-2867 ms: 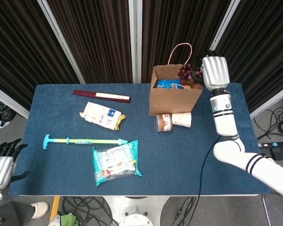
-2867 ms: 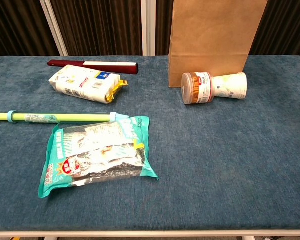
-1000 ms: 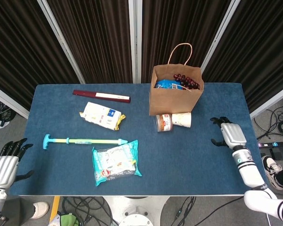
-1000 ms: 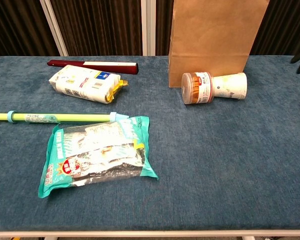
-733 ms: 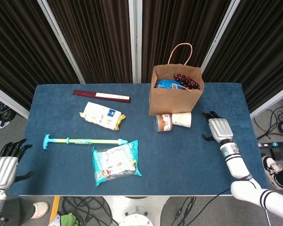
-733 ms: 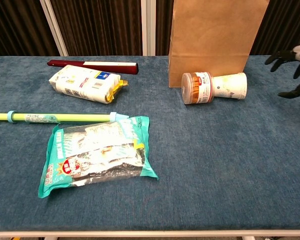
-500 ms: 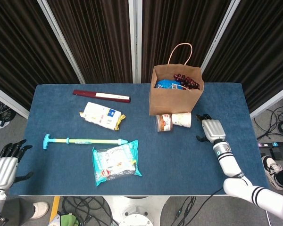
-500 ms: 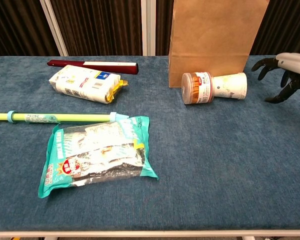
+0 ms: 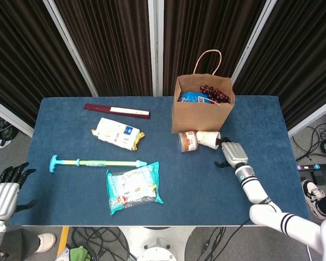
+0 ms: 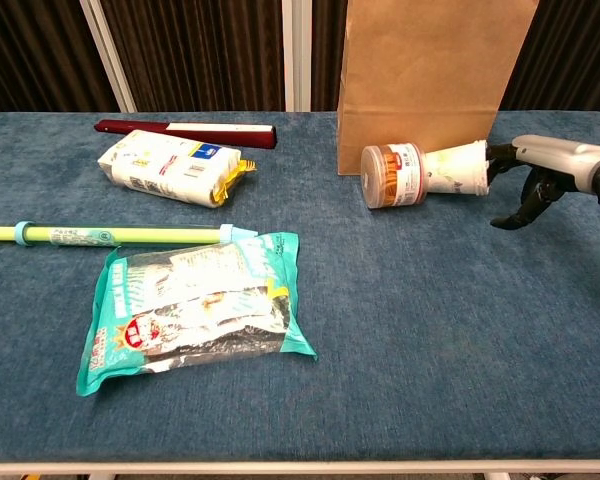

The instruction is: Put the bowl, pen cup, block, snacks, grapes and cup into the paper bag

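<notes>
Right now my right hand [image 10: 525,172] has its fingers spread at the mouth of the toppled paper cup [image 10: 458,170], grasping nothing that I can confirm. That cup lies on its side just in front of the paper bag [image 9: 202,109], a snack canister [image 10: 391,175] at its base. A clumsy closure could roll the cup away or nudge the bag. My left hand [image 9: 3,191] hangs released off the table.
</notes>
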### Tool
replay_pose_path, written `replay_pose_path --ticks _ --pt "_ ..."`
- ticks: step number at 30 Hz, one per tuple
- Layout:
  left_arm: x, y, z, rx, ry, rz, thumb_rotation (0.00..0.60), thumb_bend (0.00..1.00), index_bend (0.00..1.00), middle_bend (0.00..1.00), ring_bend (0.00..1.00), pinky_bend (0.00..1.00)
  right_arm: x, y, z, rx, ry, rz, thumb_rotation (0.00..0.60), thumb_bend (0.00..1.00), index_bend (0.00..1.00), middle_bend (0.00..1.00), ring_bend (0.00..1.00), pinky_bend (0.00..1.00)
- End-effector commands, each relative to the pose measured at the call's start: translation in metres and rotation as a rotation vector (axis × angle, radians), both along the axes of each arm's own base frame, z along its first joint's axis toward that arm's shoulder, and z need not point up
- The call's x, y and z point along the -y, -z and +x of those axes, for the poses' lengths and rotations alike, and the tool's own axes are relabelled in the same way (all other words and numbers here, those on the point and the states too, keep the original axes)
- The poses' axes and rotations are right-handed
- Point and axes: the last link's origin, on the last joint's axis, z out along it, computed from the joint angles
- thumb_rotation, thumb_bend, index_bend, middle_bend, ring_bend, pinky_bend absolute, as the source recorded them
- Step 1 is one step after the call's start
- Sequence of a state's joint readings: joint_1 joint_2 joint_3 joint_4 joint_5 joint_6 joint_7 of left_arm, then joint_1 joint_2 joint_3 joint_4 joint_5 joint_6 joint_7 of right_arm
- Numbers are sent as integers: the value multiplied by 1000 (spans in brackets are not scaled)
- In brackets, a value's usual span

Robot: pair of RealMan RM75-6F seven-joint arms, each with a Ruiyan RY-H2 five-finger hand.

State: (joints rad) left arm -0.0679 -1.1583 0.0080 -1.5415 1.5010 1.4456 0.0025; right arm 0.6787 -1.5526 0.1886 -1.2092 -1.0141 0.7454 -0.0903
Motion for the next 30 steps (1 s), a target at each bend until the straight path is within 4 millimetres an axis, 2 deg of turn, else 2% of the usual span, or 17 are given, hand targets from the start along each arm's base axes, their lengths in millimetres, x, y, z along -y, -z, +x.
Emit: replay_pose_path --ticks 1,6,10,14,17,21,26,30 --pt "0 0 1 2 4 3 600 4 267 199 152 112 -14 5 4 24 -31 39 600 176 146 233 104 379" --pt "0 0 -1 2 -1 5 600 4 267 198 152 112 -43 3 11 34 -100 109 600 176 146 234 101 373" --pt "0 0 0 5 4 6 600 4 267 198 152 112 -61 -15 7 3 -141 101 600 176 146 246 101 373" --pt "0 0 -1 5 4 5 600 4 267 198 152 112 -67 -39 5 -23 -153 36 600 157 146 254 111 373" --pt "-1 1 0 5 10 1 600 4 267 199 152 112 -58 -54 11 -35 -169 -46 600 92 146 255 112 373" --pt "-2 1 2 7 20 3 600 3 267 198 152 112 -37 -57 24 -78 -198 -121 600 20 146 255 112 374" --pt "1 -1 1 6 12 11 600 3 267 199 152 112 -9 -36 39 -177 -262 -133 600 51 145 255 115 380" --pt "4 -2 0 7 2 12 600 4 267 199 152 112 4 -11 42 -232 -295 -129 600 114 175 267 126 392"
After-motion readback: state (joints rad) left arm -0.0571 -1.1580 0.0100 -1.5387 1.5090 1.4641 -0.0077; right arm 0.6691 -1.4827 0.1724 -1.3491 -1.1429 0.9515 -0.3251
